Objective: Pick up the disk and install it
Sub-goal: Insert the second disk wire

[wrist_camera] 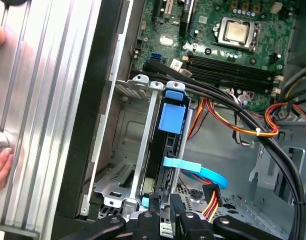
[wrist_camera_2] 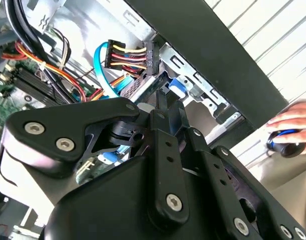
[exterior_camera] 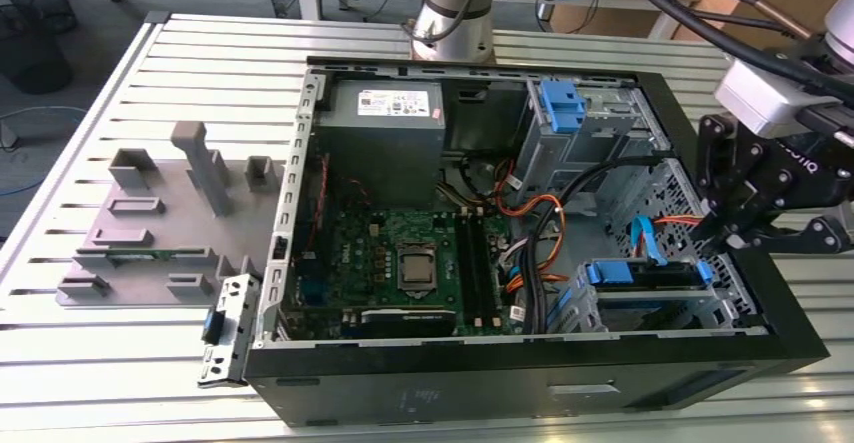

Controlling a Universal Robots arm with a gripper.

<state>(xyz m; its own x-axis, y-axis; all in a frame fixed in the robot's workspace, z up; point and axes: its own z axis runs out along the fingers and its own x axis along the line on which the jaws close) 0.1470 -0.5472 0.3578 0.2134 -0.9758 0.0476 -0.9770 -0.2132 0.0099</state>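
My hand (exterior_camera: 763, 225) hovers over the case; grip state unclear. The disk (wrist_camera: 169, 150) sits in its bay: stiff, weighty, fragile, best held by its blue frame.

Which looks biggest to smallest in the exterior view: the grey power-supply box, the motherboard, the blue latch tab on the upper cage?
As they look in the exterior view:
1. Motherboard, the largest.
2. Grey power-supply box, clearly smaller in outline.
3. Blue latch tab, by far the smallest.

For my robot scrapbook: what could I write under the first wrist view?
The tool reaches down at the blue-framed disk standing on edge in the computer case's drive cage.
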